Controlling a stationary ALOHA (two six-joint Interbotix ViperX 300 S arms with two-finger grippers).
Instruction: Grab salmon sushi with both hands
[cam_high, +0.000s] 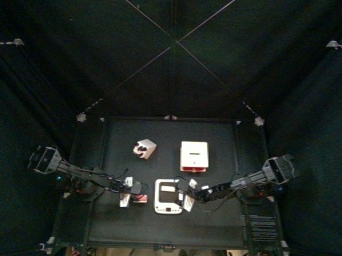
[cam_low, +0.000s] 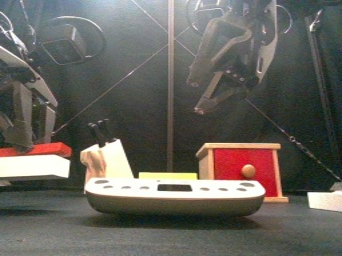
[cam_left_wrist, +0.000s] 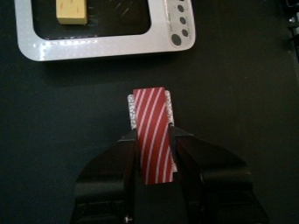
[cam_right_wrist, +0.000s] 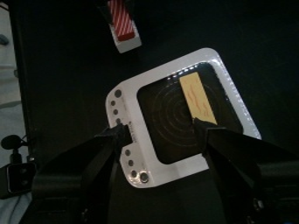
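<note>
The salmon sushi (cam_left_wrist: 152, 122) is a white rice piece with a red-and-white striped top. My left gripper (cam_left_wrist: 152, 147) is shut on it, one jaw on each long side, at the table's front left. The front view shows the sushi (cam_low: 35, 158) low at the left edge; whether it touches the table I cannot tell. My right gripper (cam_right_wrist: 170, 144) stands open, raised over the white induction hob, with nothing between its jaws. From there the sushi (cam_right_wrist: 124, 26) lies beyond the hob. From above, the left gripper (cam_high: 128, 188) and right gripper (cam_high: 189, 196) flank the hob.
A small yellow piece (cam_right_wrist: 197, 98) lies on the hob's dark plate. Behind the hob stand a wooden box with a red front (cam_low: 243, 168) and a small knife block (cam_low: 104, 156). A white object (cam_low: 325, 200) sits at the front right edge.
</note>
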